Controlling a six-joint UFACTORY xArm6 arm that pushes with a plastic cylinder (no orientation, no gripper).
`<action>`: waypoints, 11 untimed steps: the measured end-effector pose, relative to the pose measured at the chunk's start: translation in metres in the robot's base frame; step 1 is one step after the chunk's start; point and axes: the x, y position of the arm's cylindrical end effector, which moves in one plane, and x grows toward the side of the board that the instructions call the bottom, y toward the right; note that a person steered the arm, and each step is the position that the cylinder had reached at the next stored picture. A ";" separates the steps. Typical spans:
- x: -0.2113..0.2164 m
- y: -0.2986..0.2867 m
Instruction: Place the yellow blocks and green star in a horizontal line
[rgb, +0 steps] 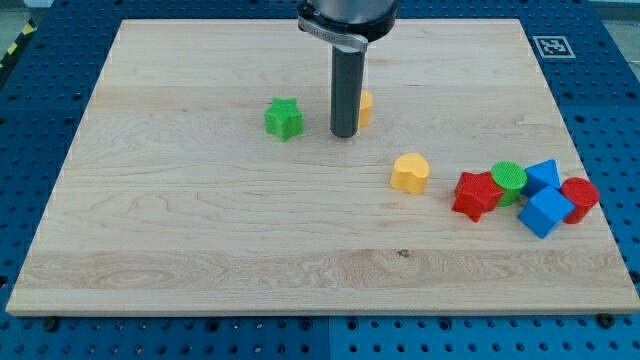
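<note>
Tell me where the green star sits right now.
The green star sits in the board's upper middle, just to the view's left of my tip, apart from it; a yellow block peeks out behind the rod.

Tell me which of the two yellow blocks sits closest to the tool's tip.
The yellow block partly hidden behind my tip, right of the green star. The yellow heart lies apart, lower right, near the red star.

A single camera looks down at the table (200, 230) from above its near long edge, tilted forward, so the far edge at the view's top appears shorter. It stands far enough back to take in nearly the whole top and some blue pegboard (30, 340) around it. No second view overlaps it.
</note>
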 end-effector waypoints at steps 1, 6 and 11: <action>-0.017 0.000; 0.038 -0.075; 0.006 -0.063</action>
